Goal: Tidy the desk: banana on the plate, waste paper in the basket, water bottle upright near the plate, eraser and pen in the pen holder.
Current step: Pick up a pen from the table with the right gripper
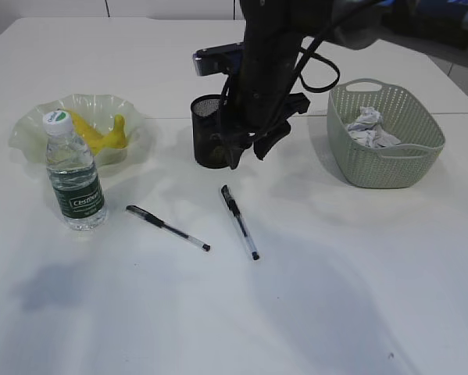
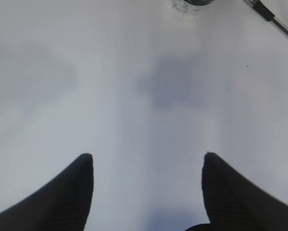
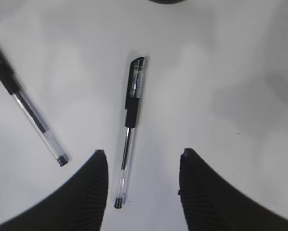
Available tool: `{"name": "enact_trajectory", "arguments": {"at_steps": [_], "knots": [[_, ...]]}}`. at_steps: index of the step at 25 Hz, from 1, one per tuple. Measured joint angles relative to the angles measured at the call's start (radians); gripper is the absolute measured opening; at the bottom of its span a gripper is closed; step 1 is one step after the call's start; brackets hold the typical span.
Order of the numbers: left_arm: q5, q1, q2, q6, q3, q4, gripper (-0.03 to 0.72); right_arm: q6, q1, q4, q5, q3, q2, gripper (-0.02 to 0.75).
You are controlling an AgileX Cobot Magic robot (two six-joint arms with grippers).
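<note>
A yellow banana [image 1: 101,137] lies on the clear wavy plate [image 1: 30,129] at the left, and the water bottle [image 1: 73,176] stands upright just in front of it. Crumpled waste paper [image 1: 372,129] sits in the green basket [image 1: 390,168]. Two pens lie on the table, one [image 1: 239,223] below the black mesh pen holder [image 1: 208,133] and one [image 1: 167,227] further left. My right gripper [image 1: 249,152] hangs open above the first pen [image 3: 131,125], whose lower end lies between the fingers of that gripper [image 3: 143,151]. My left gripper [image 2: 147,155] is open over bare table. The eraser is out of view.
The right arm's dark body rises beside the pen holder and hides part of it. The second pen [image 3: 26,108] lies left of the right gripper. In the left wrist view the bottle's base [image 2: 192,4] and a pen [image 2: 273,19] show at the top edge.
</note>
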Motion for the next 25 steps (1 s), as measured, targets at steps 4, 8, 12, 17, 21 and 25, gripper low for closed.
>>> {"name": "enact_trajectory", "arguments": {"at_steps": [4,8,12,17,21,25], "knots": [[0.005,0.0,0.0,0.0,0.0,0.0,0.496,0.04,0.013,0.0,0.0,0.0,0.034,0.358],[0.005,0.0,0.0,0.0,0.0,0.0,0.496,0.058,0.013,0.0,-0.002,0.0,0.059,0.358],[0.005,0.0,0.0,0.0,0.0,0.0,0.496,0.068,0.013,-0.007,-0.004,0.0,0.077,0.358],[0.005,0.0,0.0,0.0,0.0,0.0,0.496,0.077,0.013,-0.007,-0.008,0.0,0.121,0.358],[-0.001,0.0,0.0,0.0,0.0,0.0,0.496,0.079,0.013,0.0,-0.008,-0.002,0.141,0.358],[-0.028,0.0,0.0,0.0,0.0,0.0,0.496,0.081,0.013,0.0,-0.01,-0.013,0.155,0.358]]}}
